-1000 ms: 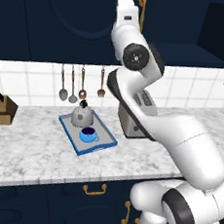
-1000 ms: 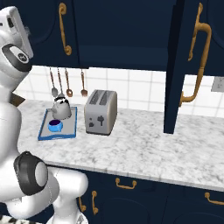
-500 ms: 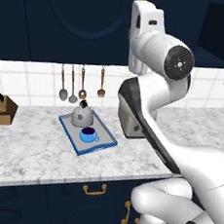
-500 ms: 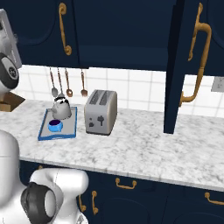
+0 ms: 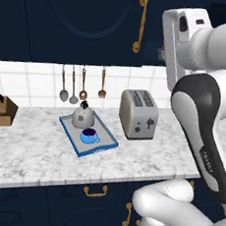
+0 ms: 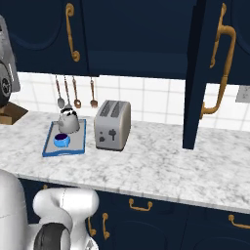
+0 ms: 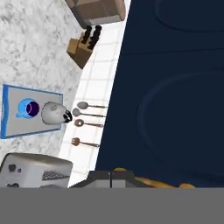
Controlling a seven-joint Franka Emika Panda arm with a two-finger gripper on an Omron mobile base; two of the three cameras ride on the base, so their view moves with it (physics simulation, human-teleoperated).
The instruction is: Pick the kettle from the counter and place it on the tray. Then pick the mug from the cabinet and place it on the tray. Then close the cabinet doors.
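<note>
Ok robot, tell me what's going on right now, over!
Gripper shut, drawn back from a cabinet door and its brass handle. Kettle and mug on the tray. Right-hand door hangs open.

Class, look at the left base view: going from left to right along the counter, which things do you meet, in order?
Knife block → tray, with the kettle and the mug standing on it → toaster → the robot's white arm.
</note>
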